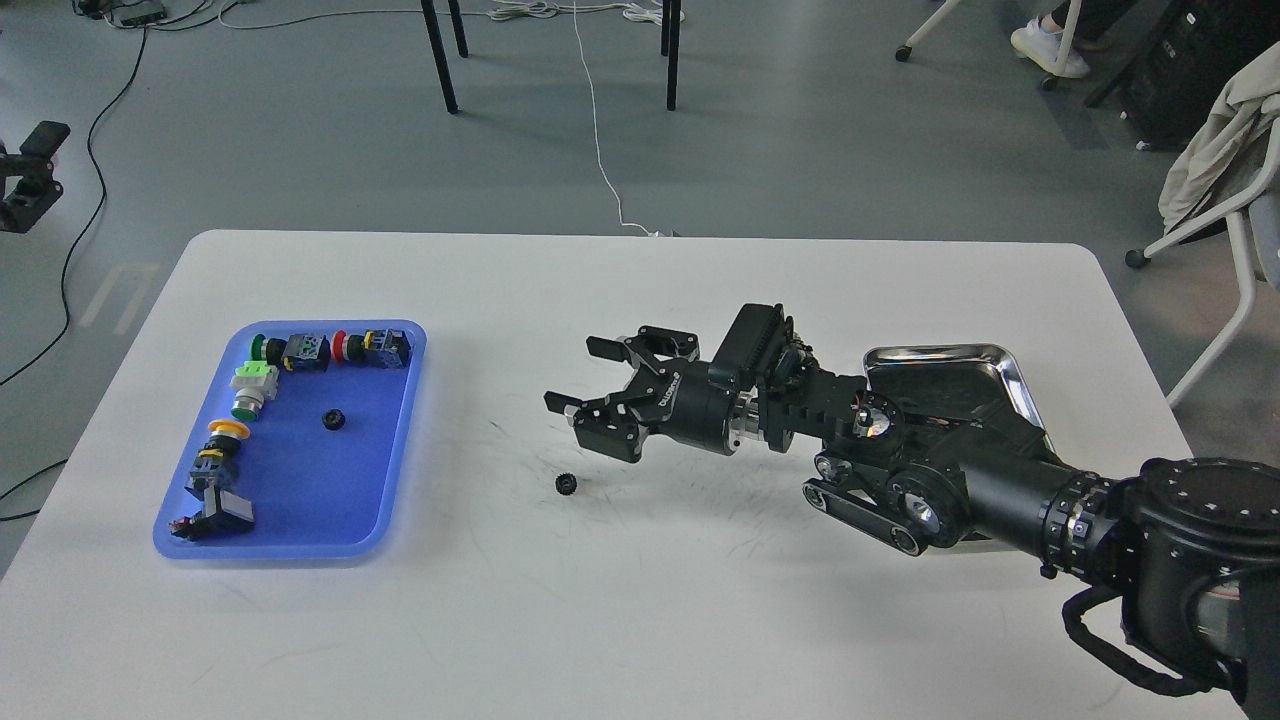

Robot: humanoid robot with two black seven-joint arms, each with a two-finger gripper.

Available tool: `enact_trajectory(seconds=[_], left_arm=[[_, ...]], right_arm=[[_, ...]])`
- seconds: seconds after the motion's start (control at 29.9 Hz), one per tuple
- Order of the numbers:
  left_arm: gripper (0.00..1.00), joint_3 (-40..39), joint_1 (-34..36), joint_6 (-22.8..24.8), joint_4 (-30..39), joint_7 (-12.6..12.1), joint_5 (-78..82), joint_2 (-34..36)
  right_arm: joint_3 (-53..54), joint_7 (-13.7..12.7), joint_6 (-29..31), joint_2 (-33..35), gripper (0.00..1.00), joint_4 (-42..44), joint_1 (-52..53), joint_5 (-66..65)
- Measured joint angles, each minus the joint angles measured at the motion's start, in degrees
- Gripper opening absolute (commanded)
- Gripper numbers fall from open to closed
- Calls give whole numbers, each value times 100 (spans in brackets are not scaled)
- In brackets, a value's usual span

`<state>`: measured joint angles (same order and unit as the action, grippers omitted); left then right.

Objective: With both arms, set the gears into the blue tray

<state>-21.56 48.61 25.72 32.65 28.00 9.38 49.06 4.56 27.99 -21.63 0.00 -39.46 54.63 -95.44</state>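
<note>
Right end effector [578, 375] spread empty — gear [566, 484] just below on table [640, 600].

The table [700, 620] looks like a smooth, matt white laminate, marked with fine dark scuffs near its middle. The blue tray [385, 440] is smooth plastic with a soft, slightly translucent sheen along its rim. The switches [300, 352] in it are glossy plastic with coloured caps. The two gears, one in the tray [333, 420] and one on the table [566, 484], look matt black; their material cannot be told. The silver tray [935, 352] is polished metal, mirror-bright on the rim. The right arm [1000, 490] is matt black, with shiny metal rings at its joints; its fingers [560, 402] are dull black. The floor [800, 130] is smooth grey with a faint gloss.
</note>
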Motion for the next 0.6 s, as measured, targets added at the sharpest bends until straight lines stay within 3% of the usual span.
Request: enact_trajectory(seconds=[0.13,0.27,0.6], left_arm=[[98,14,0,39,165,0,41,41],[98,20,-9,33,433,0,85,151],[98,29,-8,-183,1962,0,1265,705]], right_arm=[[183,-60,1,33,89,-48,156,1031],[204,-84,1,532,90,-68,367,2058],[201,-93,14,1779,94,-80,723,4389]])
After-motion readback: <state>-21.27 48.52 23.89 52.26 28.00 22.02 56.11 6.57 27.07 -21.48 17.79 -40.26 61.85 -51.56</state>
